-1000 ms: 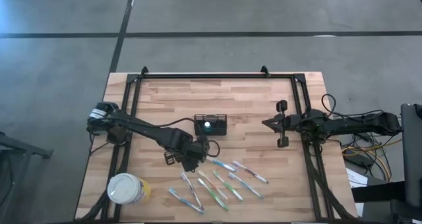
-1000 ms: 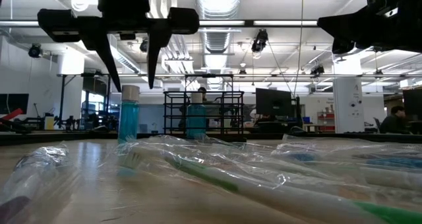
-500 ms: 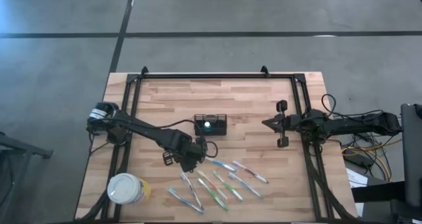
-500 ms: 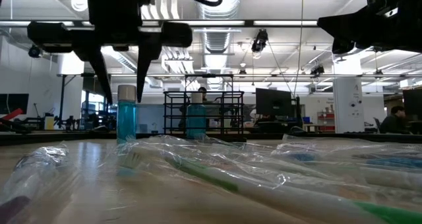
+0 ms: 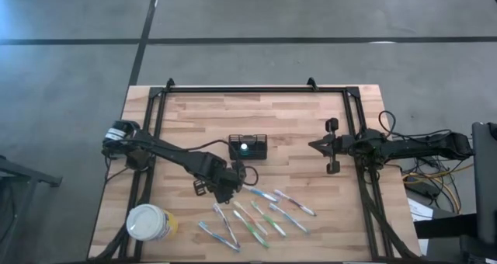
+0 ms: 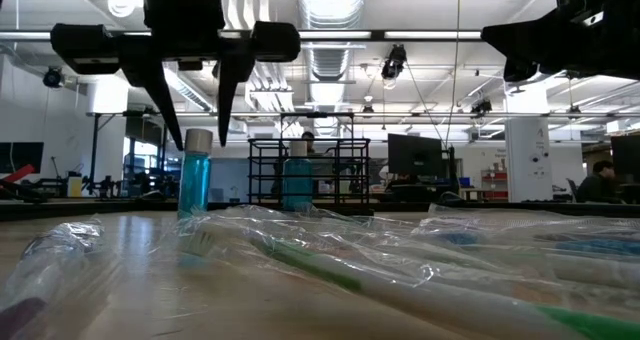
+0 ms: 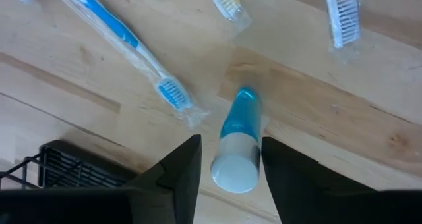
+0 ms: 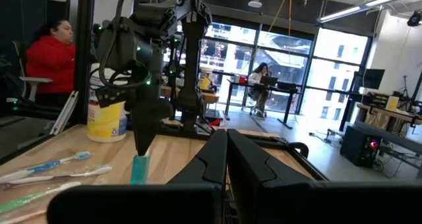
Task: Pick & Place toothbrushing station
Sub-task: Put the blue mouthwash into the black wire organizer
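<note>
Hovering over the table's (image 5: pixel 311 120) middle, the left gripper (image 5: pixel 238 176) is pointing straight down with its fingers (image 7: pixel 179 174) spread, one on each side of a small blue bottle (image 7: pixel 237 141) with a white cap; the bottle is standing upright, and in the low view its cap (image 6: pixel 198 140) is sitting just below and between the fingertips (image 6: pixel 176 135), with a gap showing on both sides, so nothing is being grasped; the caddy (image 5: pixel 248 147) is sitting just behind the gripper, near the centre of the table, untouched, with one black mesh corner (image 7: pixel 62 165) showing in the left wrist view; wrapped toothbrushes (image 5: pixel 256 213) are lying fanned out on the near side of the bottle, a blue-handled one (image 7: pixel 125 49) ending close beside it; the round white-and-yellow cup (image 5: pixel 149 222) is standing at the near left corner, well apart; the right gripper (image 5: pixel 331 146) is waiting at the table's right side, raised off the wood, its fingers (image 8: pixel 221 159) pressed together and holding nothing; a person in red (image 8: pixel 54 53) is sitting in the room beyond the table.
</note>
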Robot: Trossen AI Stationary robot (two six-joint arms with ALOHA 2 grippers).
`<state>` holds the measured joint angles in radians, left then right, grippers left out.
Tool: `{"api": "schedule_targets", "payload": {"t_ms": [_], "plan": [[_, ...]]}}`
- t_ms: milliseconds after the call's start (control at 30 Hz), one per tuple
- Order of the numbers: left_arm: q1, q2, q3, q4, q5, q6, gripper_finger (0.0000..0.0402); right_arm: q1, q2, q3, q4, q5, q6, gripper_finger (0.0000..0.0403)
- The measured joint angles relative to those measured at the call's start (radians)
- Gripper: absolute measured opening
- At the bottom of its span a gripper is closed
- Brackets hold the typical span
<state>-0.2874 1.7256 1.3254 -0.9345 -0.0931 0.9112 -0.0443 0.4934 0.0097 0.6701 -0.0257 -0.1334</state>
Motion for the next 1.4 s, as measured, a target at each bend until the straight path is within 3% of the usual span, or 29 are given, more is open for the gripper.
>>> {"api": "schedule_targets", "payload": {"t_ms": [233,533,867,1167,1267,1400], "plan": [[0.002,0.0,-0.002,-0.003,0.0,-0.001,0.0158,0.0,0.0,0.0,0.0,0.0,0.002,0.0008],[0.003,0.0,-0.002,-0.002,0.001,-0.004,0.0096,0.0,0.0,0.0,0.0,0.0,0.0,0.0008],[0.003,0.0,0.005,-0.005,0.008,-0.025,0.0094,0.0,0.0,0.0,0.0,0.0,0.0,0.0008],[0.026,-0.054,0.1,-0.062,0.194,-0.17,0.0094,0.0,0.0,0.0,-0.001,0.0,0.0,0.0008],[0.041,-0.111,0.097,-0.058,0.217,-0.215,0.0094,0.0,0.0,0.0,-0.002,0.0,0.002,0.0008],[0.095,-0.21,0.054,-0.031,0.343,-0.304,0.0094,0.0,0.0,0.0,-0.002,0.0,0.003,0.0008]]}}
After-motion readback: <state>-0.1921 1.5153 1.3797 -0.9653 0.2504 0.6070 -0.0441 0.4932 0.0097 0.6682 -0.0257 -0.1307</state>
